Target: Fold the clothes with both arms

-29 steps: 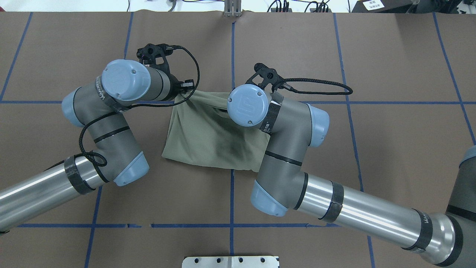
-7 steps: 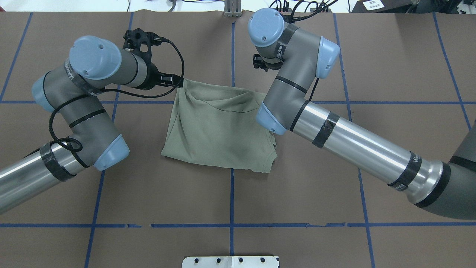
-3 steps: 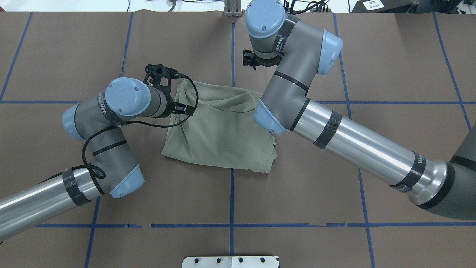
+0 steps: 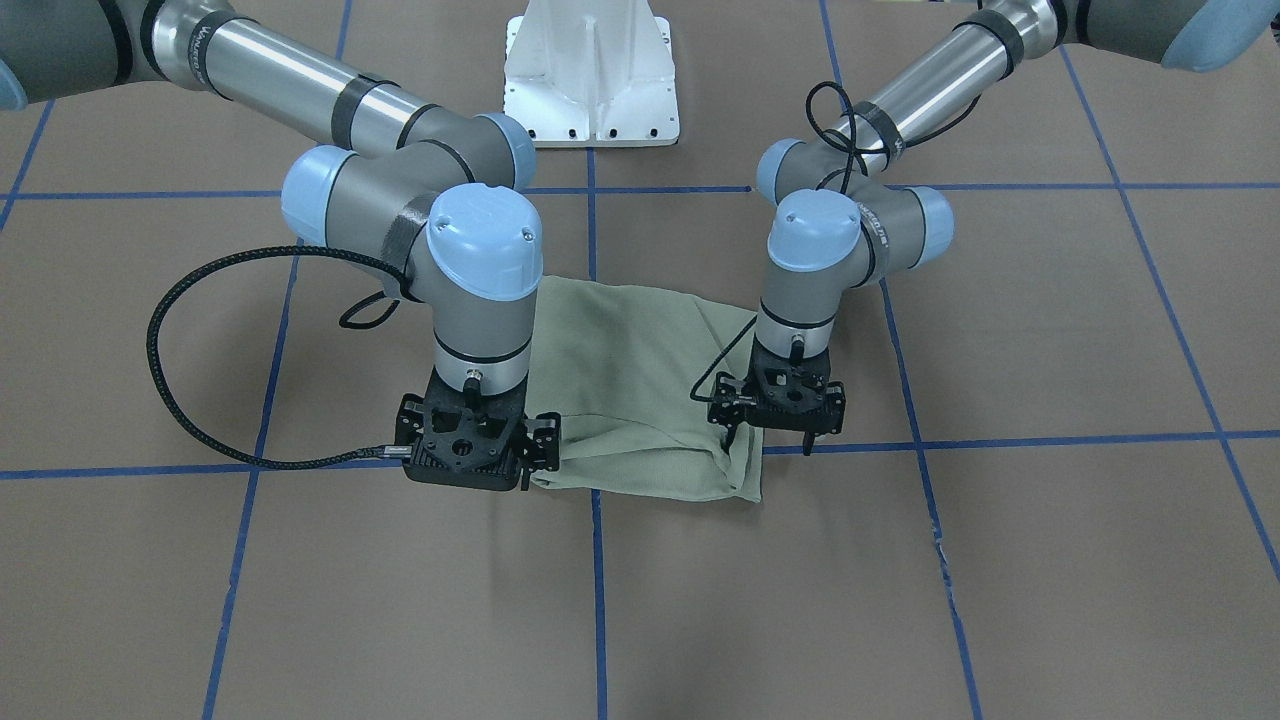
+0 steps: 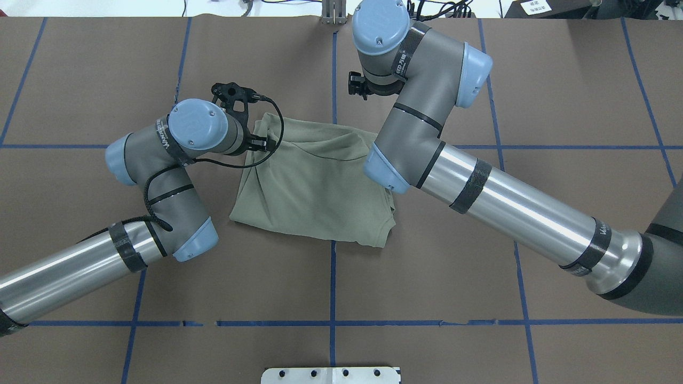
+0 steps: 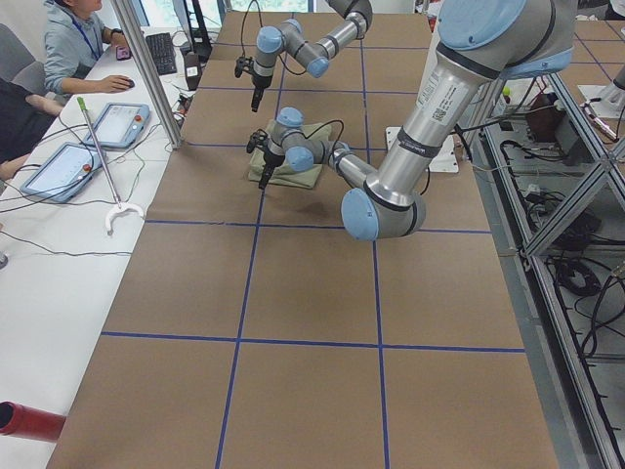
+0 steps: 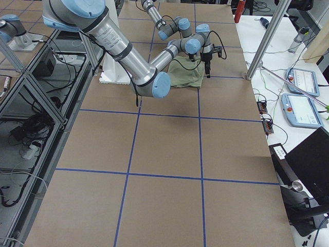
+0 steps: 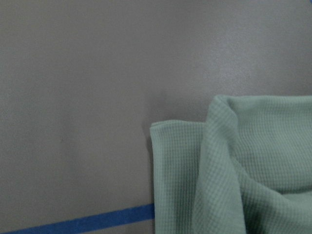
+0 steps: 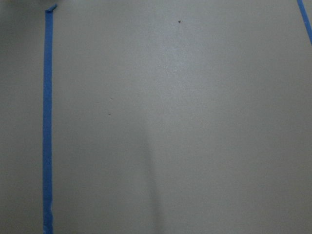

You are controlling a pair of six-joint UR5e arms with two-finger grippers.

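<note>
Because the shirt [image 5: 315, 186] is judged soft, light and limp, its corners are best pinched; it is laid folded on the table [image 5: 480, 266]; the left gripper [image 4: 772, 440] is poised over one corner, jaws apart; the right gripper [image 5: 355, 85] is raised, its jaws apart too.

My worktop [image 5: 106, 80] is covered in brown paper, ruled into large squares by blue tape lines [image 5: 332, 298]. Opposite me runs a white bench [image 6: 59, 254] carrying tablet-like pendants [image 6: 122, 125], a keyboard [image 6: 161, 54] and loose cables, and a person [image 6: 73, 39] sits there. An aluminium post [image 6: 146, 73] rises at that edge. Further along lies what I take for a laptop [image 7: 308, 164].
</note>
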